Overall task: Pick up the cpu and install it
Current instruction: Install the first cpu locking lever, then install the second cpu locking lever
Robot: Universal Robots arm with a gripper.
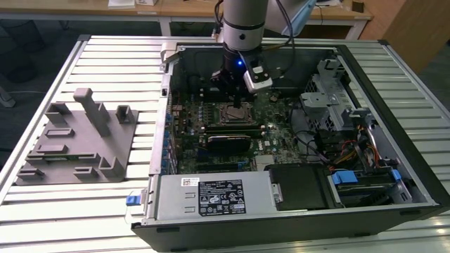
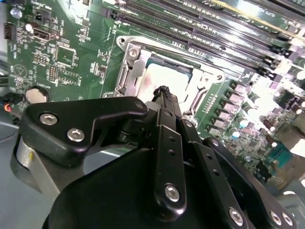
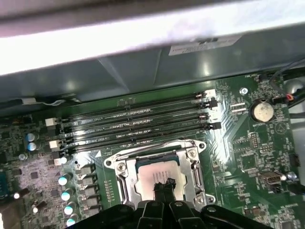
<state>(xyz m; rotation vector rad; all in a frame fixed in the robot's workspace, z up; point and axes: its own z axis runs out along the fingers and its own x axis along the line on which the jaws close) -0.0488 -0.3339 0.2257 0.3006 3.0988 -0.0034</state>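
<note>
The cpu [image 1: 236, 112] lies flat inside the metal socket frame [image 1: 223, 117] on the motherboard of the open computer case [image 1: 414, 174]. Its pale silvery top shows in both wrist views [image 3: 144, 172] [image 2: 159, 78], ringed by the socket frame [image 3: 120, 168] [image 2: 129, 64]. My gripper [image 1: 237, 104] hangs straight above it. The black fingertips [image 3: 164, 184] [image 2: 164, 91] are pressed together over the middle of the chip, with nothing between them. Whether they touch its top I cannot tell.
Several long memory slots [image 3: 136, 125] run beside the socket, near the case wall [image 3: 143, 71]. A power supply [image 1: 211, 196] and a drive cage [image 1: 329, 105] crowd the case. A grey plastic tray with upright posts [image 1: 77, 142] lies on the slatted table at the exterior view's left.
</note>
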